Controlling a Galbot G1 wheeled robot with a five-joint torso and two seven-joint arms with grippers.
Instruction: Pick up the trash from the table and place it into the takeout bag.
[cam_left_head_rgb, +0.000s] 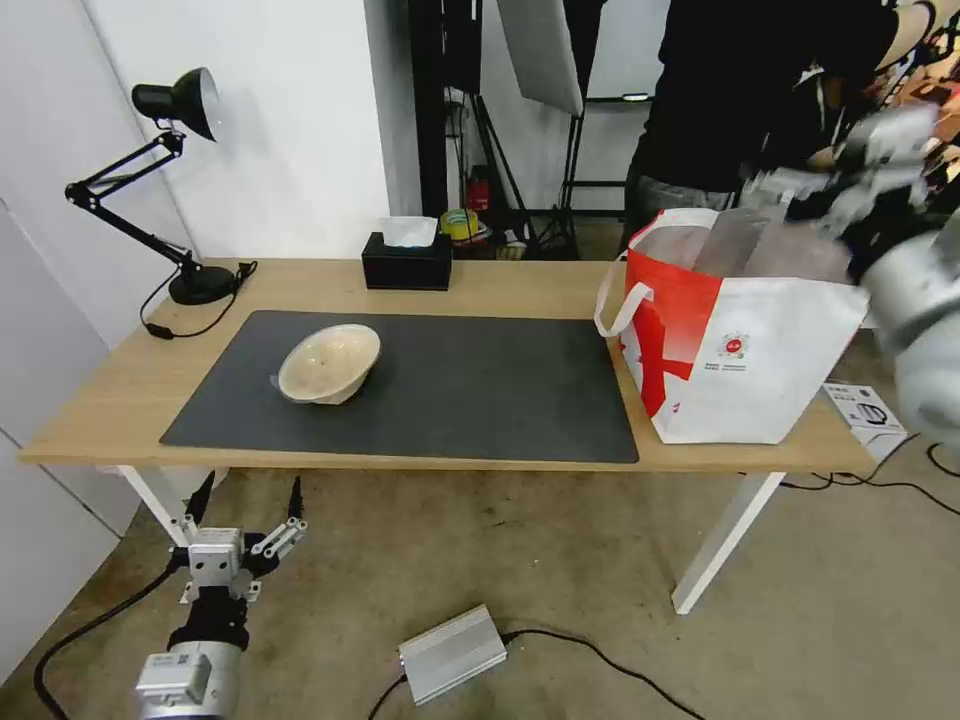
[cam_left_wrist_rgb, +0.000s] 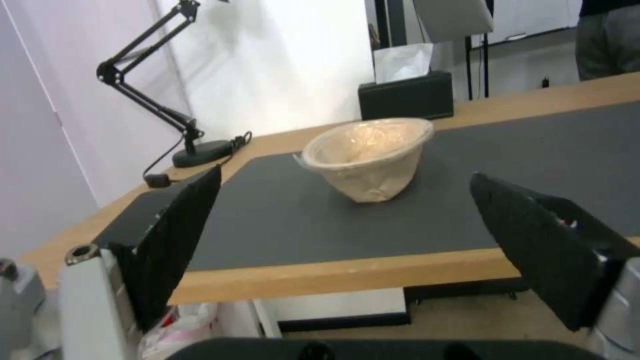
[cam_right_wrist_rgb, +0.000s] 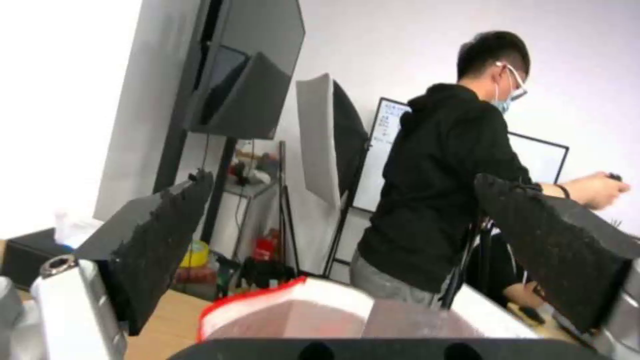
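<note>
A shallow beige paper bowl (cam_left_head_rgb: 330, 363), a piece of the trash, lies tilted on the dark grey mat (cam_left_head_rgb: 480, 390) at the left of the table (cam_left_head_rgb: 120, 400). My left gripper (cam_left_head_rgb: 250, 497) is held open above table height, in front of the table's front edge. In the left wrist view the bowl (cam_left_wrist_rgb: 367, 155) sits beyond the edge, straight ahead of the open left gripper (cam_left_wrist_rgb: 345, 176). The takeout bag (cam_left_head_rgb: 740, 360) stands open at the table's right end. My right gripper (cam_left_head_rgb: 800, 195) hovers above the bag's mouth, open and with nothing in it (cam_right_wrist_rgb: 341, 181). The bag's red and white rim (cam_right_wrist_rgb: 280, 300) lies just below it.
A black tissue box (cam_left_head_rgb: 407, 262) stands at the back edge and a black desk lamp (cam_left_head_rgb: 185, 190) at the back left corner. A small white box (cam_left_head_rgb: 865, 408) lies right of the bag. A silver power brick (cam_left_head_rgb: 452, 652) and cables lie on the floor.
</note>
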